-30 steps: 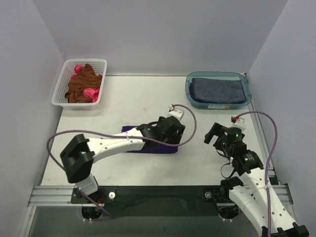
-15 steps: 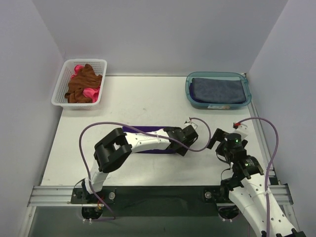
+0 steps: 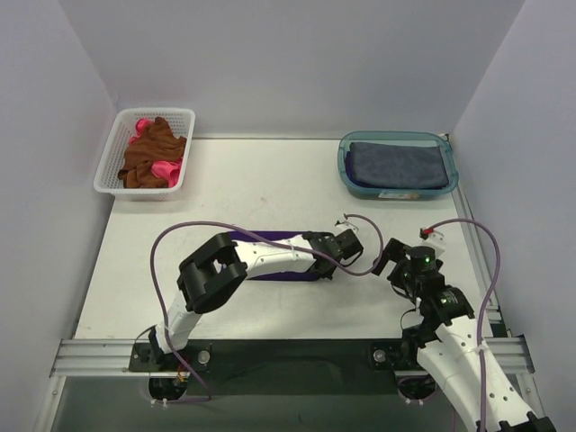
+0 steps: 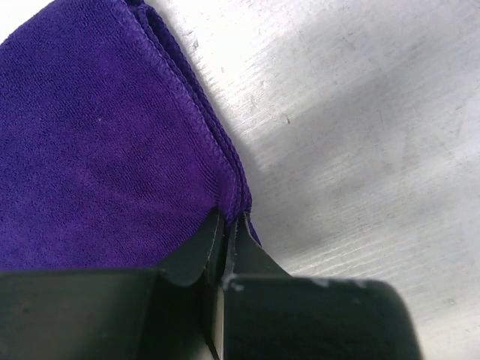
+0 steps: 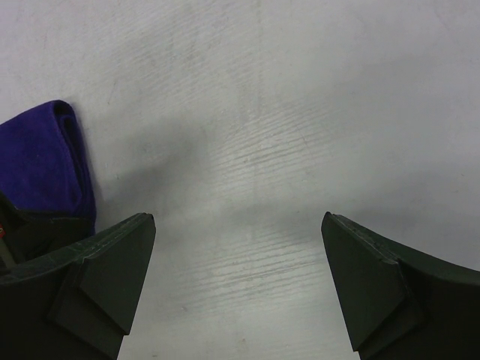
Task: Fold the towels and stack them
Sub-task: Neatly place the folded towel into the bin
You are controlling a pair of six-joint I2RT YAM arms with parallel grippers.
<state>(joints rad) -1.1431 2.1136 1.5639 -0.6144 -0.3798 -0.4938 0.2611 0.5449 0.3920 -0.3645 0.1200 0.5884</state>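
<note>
Some towels in basket, slate towel (tub)

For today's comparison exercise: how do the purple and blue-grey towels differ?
The purple towel lies on the table, its edge pinched by the left claw; the blue-grey towel lies untouched in the teal tub. The left arm hides part of the purple towel; the blue-grey towel shows fully. Both are folded.

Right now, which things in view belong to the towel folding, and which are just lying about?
Job: purple towel, pinched by the left gripper; blue-grey towel; brown towel; pink towel; teal tub; white basket.
Lying about: nothing.
</note>
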